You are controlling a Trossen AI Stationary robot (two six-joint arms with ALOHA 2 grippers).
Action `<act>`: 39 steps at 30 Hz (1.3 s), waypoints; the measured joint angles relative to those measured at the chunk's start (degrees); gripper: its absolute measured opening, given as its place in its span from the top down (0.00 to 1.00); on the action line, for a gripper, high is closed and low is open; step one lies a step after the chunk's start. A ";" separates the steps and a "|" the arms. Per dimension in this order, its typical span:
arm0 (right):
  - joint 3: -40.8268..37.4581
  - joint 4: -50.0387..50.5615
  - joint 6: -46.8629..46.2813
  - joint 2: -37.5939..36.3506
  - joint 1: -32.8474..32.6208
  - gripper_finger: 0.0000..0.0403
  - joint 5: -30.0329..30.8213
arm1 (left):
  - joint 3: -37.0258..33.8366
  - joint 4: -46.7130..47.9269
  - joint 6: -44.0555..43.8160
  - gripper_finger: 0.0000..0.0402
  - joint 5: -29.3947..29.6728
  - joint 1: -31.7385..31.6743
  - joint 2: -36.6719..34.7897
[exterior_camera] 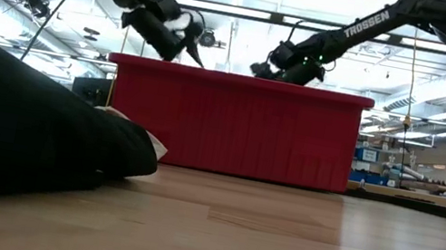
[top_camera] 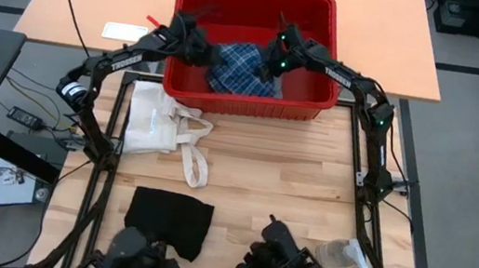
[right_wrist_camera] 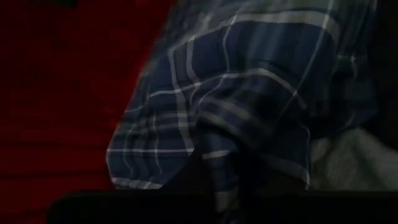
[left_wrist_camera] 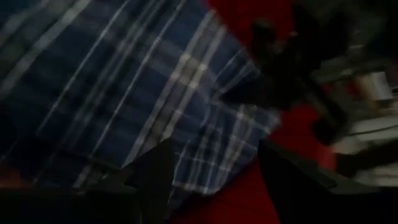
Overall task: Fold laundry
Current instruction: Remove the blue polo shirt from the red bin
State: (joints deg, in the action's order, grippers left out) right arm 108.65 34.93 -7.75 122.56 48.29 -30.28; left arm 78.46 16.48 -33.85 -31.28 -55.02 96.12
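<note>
The plaid shirt (top_camera: 241, 67) is bunched up inside the red bin (top_camera: 327, 13) at the far end of the worktop (top_camera: 290, 174). The right end effector (top_camera: 274, 67) is pinched tight on its edge, while the left end effector (top_camera: 202, 54) is held apart, jaws wide, beside it. The black garment (top_camera: 169, 220) is lying flat on the near side.

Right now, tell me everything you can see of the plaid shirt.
The plaid shirt is soft blue cloth with white checks, crumpled in a loose heap inside the red bin, on its floor. The right gripper is shut on its edge, cloth bunching between the fingers in the right wrist view. The left gripper hangs open at its other side, not gripping. No collar or sleeves can be made out.
</note>
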 joint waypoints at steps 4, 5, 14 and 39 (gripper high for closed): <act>8.02 5.68 -0.03 -0.48 1.68 0.93 -4.42 | 3.07 -5.10 -0.43 0.42 -4.00 -3.00 -1.61; 10.32 6.93 0.00 -0.55 1.87 0.93 -5.24 | 4.31 -6.61 -0.38 0.42 -4.02 -3.46 -1.80; 26.55 15.37 1.99 -0.94 1.61 0.93 -6.30 | 17.19 -4.96 3.03 0.42 -4.09 -7.23 -1.84; 24.92 20.96 -0.42 -13.11 -19.35 0.93 -18.93 | -19.33 -21.43 21.02 0.42 1.83 -3.23 -38.26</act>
State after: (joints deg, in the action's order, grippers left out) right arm 133.56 55.89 -8.17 109.45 28.95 -49.21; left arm 59.13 -4.95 -12.83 -29.45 -58.25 57.85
